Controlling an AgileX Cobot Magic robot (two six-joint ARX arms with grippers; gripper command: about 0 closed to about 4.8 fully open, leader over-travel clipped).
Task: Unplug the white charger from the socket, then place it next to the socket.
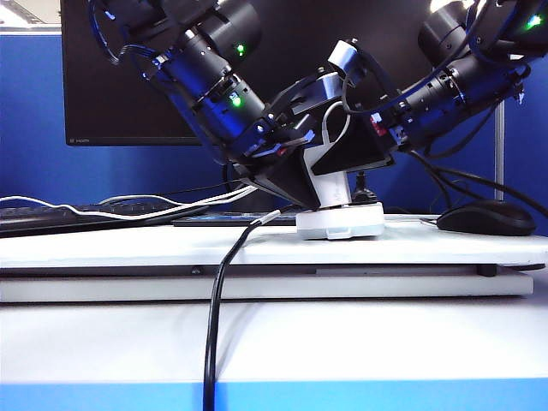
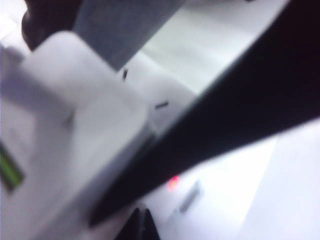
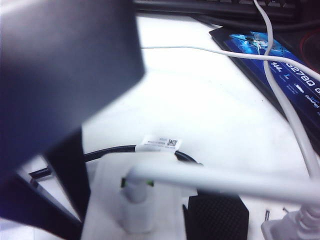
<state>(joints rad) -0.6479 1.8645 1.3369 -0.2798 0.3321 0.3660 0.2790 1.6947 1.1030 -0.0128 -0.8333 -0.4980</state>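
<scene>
- Both arms lean in steeply from the upper corners of the exterior view and meet over the middle of the bench (image 1: 128,248), wrists tipped down so they form a sort of V.
- The left gripper (image 1: 295,184) comes in from the left, its dark wedge-shaped finger angled down against the left side of the white charger (image 1: 329,178).
- The right gripper (image 1: 355,163) comes from the right and sits against the charger's upper right side.
- The white charger stands upright on top of the socket (image 1: 340,221), between the two grippers, so it looks to be plugged in. The socket lies flat on the bench just left of a black mouse (image 1: 486,217).
- Jaws: the left ones look clamped on the charger, since the left wrist view has a black finger (image 2: 240,105) pressed right along the charger body (image 2: 65,135). For the right ones, can't tell honestly; the right wrist view has one big blurry dark finger (image 3: 60,80) on its left side and no clear view of both jaws.
- Only the left wrist view shows the socket's top face (image 2: 200,165) up close: slot holes and a small red light (image 2: 173,183).
- The right wrist view shows the charger's thin white cable (image 3: 225,182) leaving the plug, a black cable with a white label (image 3: 160,144), and a blue box (image 3: 280,65) further back.
- Only the exterior view shows a monitor (image 1: 120,103) behind, plus the black cable (image 1: 216,308) dropping off the bench front.
</scene>
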